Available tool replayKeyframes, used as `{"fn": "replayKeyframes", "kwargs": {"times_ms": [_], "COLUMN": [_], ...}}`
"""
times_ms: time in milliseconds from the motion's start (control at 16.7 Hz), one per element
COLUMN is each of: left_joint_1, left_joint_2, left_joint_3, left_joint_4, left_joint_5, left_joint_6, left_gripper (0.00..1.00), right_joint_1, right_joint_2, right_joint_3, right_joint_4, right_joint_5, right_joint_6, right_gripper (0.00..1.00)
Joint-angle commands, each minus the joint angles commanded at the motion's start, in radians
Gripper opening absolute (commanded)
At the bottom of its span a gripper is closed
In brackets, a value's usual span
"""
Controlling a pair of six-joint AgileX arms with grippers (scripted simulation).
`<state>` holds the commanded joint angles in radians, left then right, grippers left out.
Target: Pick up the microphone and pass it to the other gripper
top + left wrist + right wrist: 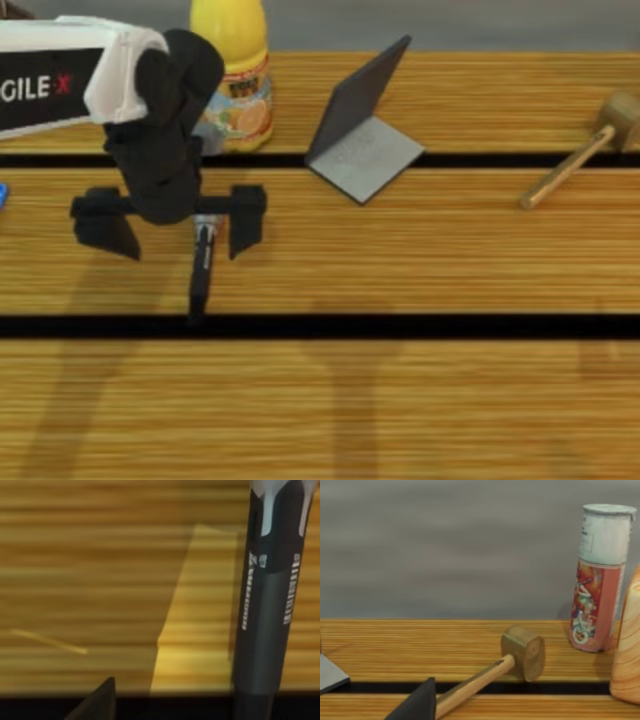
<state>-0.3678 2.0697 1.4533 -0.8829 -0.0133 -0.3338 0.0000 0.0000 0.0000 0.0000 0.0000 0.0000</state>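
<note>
My left arm [70, 85] reads "GILE X", cut off at the edge; bottle [236, 75], can [600, 575], microphone [267, 605] print unreadable.

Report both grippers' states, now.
Left gripper: open, fingers spread above the microphone, holding nothing.
Right gripper: cannot be told.

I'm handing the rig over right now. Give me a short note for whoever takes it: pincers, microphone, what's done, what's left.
Left pincer: open, fingers spread wide, poised over the head end of the microphone at the table's left half.
Right pincer: not in the top view; only a fingertip shows in its wrist view, near the wooden mallet at the right.
Microphone: lying flat on the table, handle pointing to the near edge, not gripped.
Done: left arm positioned over it.
Left: grasp, lift, pass to the right pincer.
</note>
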Motion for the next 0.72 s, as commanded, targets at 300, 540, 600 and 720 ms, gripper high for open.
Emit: {"fn": "replayKeyframes", "kwargs": {"times_ms": [300, 540, 600, 720], "left_joint_1": [0.001, 0.001, 0.001, 0.001], "left_joint_2": [0.124, 0.149, 0.149, 0.149], "left_joint_3": [-0.080, -0.094, -0.094, -0.094], "left_joint_4": [0.215, 0.247, 0.247, 0.247], "left_joint_5": [0.001, 0.002, 0.002, 0.002], "left_joint_6": [0.003, 0.003, 0.003, 0.003], "left_gripper": [1.00, 1.00, 1.00, 0.92], "right_joint_1": [0.000, 0.000, 0.000, 0.000], "right_joint_2": [0.000, 0.000, 0.000, 0.000], "right_joint_3": [0.000, 0.000, 0.000, 0.000], "right_joint_4": [0.000, 0.000, 0.000, 0.000], "right_joint_5": [0.000, 0.000, 0.000, 0.000], "right_joint_6": [0.000, 0.000, 0.000, 0.000], "right_gripper": [1.00, 1.00, 1.00, 1.00]}}
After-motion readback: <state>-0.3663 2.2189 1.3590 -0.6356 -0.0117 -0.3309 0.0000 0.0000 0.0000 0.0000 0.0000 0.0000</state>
